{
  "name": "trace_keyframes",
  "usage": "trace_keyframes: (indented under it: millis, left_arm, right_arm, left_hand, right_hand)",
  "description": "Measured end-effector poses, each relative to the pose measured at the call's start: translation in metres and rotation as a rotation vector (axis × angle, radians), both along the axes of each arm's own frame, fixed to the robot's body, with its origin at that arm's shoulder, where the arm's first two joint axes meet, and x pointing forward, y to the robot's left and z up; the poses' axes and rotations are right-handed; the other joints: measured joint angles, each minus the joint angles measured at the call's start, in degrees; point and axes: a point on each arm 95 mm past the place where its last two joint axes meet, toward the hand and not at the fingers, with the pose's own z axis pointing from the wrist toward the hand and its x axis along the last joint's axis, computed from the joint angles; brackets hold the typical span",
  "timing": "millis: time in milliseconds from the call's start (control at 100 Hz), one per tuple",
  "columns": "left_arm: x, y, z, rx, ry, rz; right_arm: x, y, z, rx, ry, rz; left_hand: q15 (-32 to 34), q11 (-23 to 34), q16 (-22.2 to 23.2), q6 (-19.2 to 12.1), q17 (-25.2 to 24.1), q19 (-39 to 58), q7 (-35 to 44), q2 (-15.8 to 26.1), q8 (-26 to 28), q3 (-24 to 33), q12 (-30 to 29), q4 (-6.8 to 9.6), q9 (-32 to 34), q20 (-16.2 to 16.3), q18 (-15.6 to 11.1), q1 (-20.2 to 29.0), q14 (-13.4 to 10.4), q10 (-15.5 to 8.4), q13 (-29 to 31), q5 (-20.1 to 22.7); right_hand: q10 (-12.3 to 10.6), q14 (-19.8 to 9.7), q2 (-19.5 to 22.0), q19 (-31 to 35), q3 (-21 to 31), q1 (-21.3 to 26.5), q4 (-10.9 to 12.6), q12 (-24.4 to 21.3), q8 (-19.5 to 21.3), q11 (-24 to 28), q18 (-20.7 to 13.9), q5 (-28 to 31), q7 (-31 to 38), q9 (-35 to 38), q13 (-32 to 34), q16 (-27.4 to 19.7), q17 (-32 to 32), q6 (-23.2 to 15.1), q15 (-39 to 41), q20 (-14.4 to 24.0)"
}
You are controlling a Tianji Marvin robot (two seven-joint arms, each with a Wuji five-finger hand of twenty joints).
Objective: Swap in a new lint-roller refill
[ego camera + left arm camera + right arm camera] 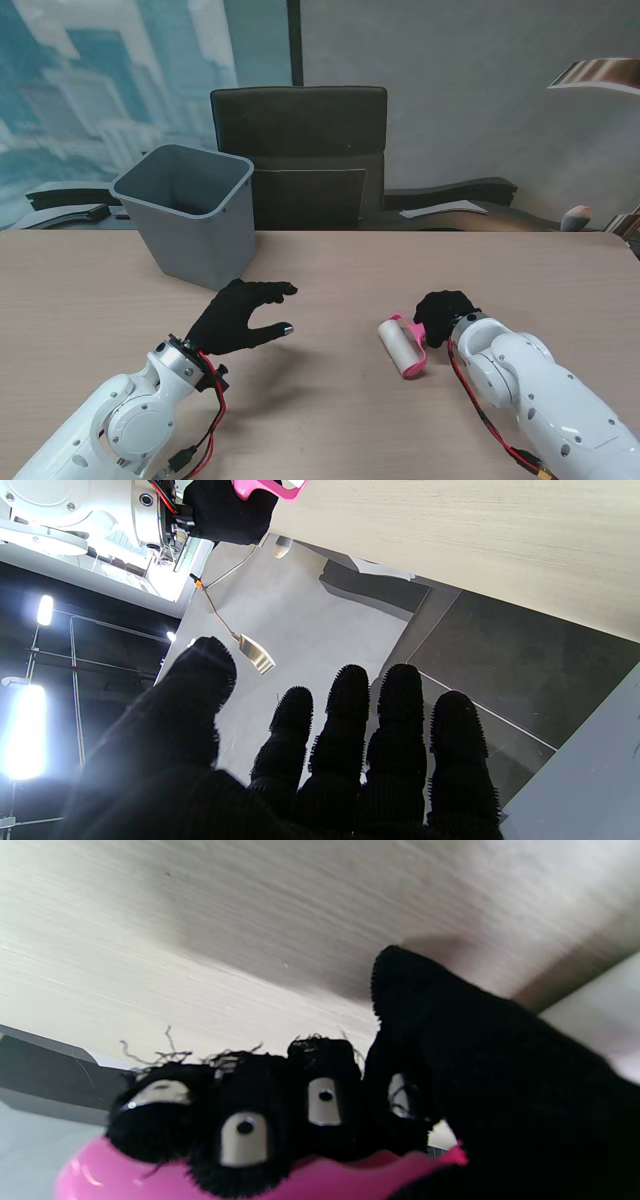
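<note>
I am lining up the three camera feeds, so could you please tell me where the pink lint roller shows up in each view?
Stand view: the lint roller lies on the table right of centre, its pink handle in the right hand.
Left wrist view: only a pink piece at the picture's edge, beside the black glove.
Right wrist view: the pink handle under curled fingers.
Shared landmark: the pale wood table.

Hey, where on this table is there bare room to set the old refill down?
Bare wood lies between the left hand and the lint roller, and across the far right of the table beyond the right hand. It is crowded near the grey bin, with the left hand just in front.
</note>
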Motion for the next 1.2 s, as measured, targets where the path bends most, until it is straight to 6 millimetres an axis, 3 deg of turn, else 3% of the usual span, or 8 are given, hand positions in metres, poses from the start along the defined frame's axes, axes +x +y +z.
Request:
trace_keyframes:
  millis: [340, 890, 940, 980, 1070, 1200]
  left_arm:
    - [0.000, -0.002, -0.001, 0.000, 0.003, -0.005]
    - [0.001, -0.002, -0.002, 0.003, 0.008, 0.002]
    - [0.001, -0.002, -0.002, 0.004, 0.009, 0.004]
    - [0.001, -0.002, -0.002, 0.004, 0.009, 0.004]
    - [0.001, -0.001, -0.001, 0.005, 0.008, 0.005]
    - [0.001, -0.001, -0.001, 0.004, 0.007, 0.007]
  right_arm:
    - [0.001, 0.008, 0.010, 0.199, 0.020, -0.179]
    - [0.044, 0.024, 0.005, 0.255, -0.035, -0.240]
    - [0.045, 0.025, 0.004, 0.261, -0.031, -0.235]
    - [0.045, 0.027, 0.004, 0.266, -0.025, -0.227]
    - [0.044, 0.030, 0.004, 0.277, -0.007, -0.199]
    - [0.042, 0.031, 0.002, 0.272, 0.024, -0.169]
  left_hand:
    - [0.0, 0.0, 0.0, 0.0, 0.0, 0.0, 0.0, 0.0, 0.0, 0.0, 0.0, 0.00, 0.0, 0.0, 0.0, 0.0, 0.0, 0.0, 0.0, 0.0]
    - [0.0, 0.0, 0.0, 0.0, 0.1, 0.5, 0.6, 0.7, 0.0, 0.0, 0.0, 0.01, 0.0, 0.0, 0.0, 0.5, 0.0, 0.0, 0.7, 0.0]
    - [0.0, 0.0, 0.0, 0.0, 0.2, 0.5, 0.6, 0.7, 0.0, 0.0, 0.0, 0.01, 0.0, 0.0, 0.0, 0.5, 0.0, 0.0, 0.7, 0.0]
    - [0.0, 0.0, 0.0, 0.0, 0.2, 0.5, 0.6, 0.7, 0.0, 0.0, 0.0, 0.01, 0.0, 0.0, 0.0, 0.5, 0.0, 0.0, 0.7, 0.0]
    - [0.0, 0.0, 0.0, 0.0, 0.2, 0.6, 0.7, 0.7, 0.0, -0.1, 0.0, 0.01, 0.0, 0.0, 0.0, 1.4, 0.0, 0.0, 0.7, 0.0]
    - [0.0, 0.0, 0.0, 0.0, 0.2, 0.6, 0.7, 0.7, 0.0, -0.1, 0.0, 0.01, 0.0, 0.0, 0.0, 1.4, 0.0, 0.0, 0.7, 0.0]
  right_hand:
    - [0.1, 0.2, 0.0, 0.5, -0.4, 0.0, 0.0, 0.0, 0.0, 0.0, 0.3, 0.0, -0.2, 0.0, 0.0, 0.0, 0.0, 0.0, 0.4, 0.0]
    - [0.8, 0.3, 0.1, 0.6, -1.4, 0.0, 0.0, -0.7, 0.1, -0.7, 0.5, -0.2, -1.8, -1.4, 0.0, -1.2, -0.7, 0.2, 0.4, 0.1]
    - [3.0, 1.2, 0.4, 0.1, -1.6, 0.2, -0.1, -2.2, -1.7, -2.6, 1.4, -1.9, -4.3, -4.1, -1.3, -4.8, -3.8, 1.9, 0.1, 0.8]
    - [4.5, 1.9, 0.5, -1.4, -2.3, 0.4, -2.9, -3.8, -4.3, -4.9, 2.3, -3.1, -6.7, -6.8, -1.9, -7.3, -6.8, 3.2, -2.6, 1.5]
    - [8.2, 3.7, -2.3, -6.3, -3.0, 0.3, -6.1, -9.2, -12.5, -10.4, 4.1, -8.7, -12.7, -13.0, -4.2, -12.5, -13.3, 4.9, -12.4, 2.3]
    - [10.6, 5.0, -2.3, -12.6, -5.8, 1.1, -7.7, -16.6, -22.4, -17.5, 4.9, -13.2, -14.9, -19.1, -8.7, -16.4, -20.6, 5.7, -25.1, 3.8]
